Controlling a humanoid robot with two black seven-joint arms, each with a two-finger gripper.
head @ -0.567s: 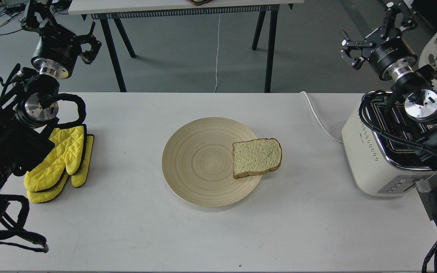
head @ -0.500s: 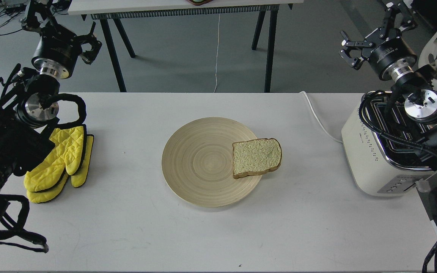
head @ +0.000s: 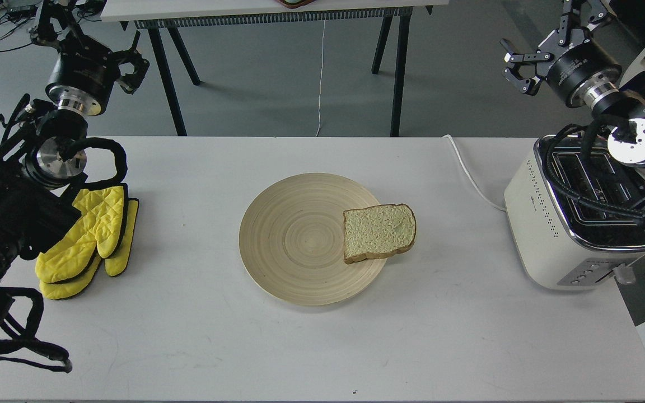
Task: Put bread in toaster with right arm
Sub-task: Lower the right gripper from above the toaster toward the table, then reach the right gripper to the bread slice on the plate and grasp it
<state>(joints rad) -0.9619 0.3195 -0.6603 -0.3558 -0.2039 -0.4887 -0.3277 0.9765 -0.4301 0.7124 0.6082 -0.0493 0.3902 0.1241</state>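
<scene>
Pale bread [head: 379,233] lies flat on the right-hand rim of the wooden plate [head: 300,240] at the middle of the desk [head: 199,336], its whole right end overhanging the rim toward the right edge; I judge that overhang helpful, since it leaves a free crust edge for a finger to get under. The toaster [head: 552,235] stands at the right edge of the desk, slots facing up, its white cord [head: 471,176] trailing off the back edge. My right arm [head: 630,134] reaches over the toaster, cables draped across the chrome top, so part of the slots is hidden. The right gripper [head: 515,70] hangs beyond the back right corner of the desk, well above the surface, fingers spread apart and holding nothing. The slice is well apart from it, toward the desk centre and nearer the front edge; nothing stands between them. Grasp not yet begun, as I read it. The left gripper [head: 129,64] hovers past the back left corner, above the yellow oven mitts [head: 90,240]; whether its fingers are parted I cannot tell.
</scene>
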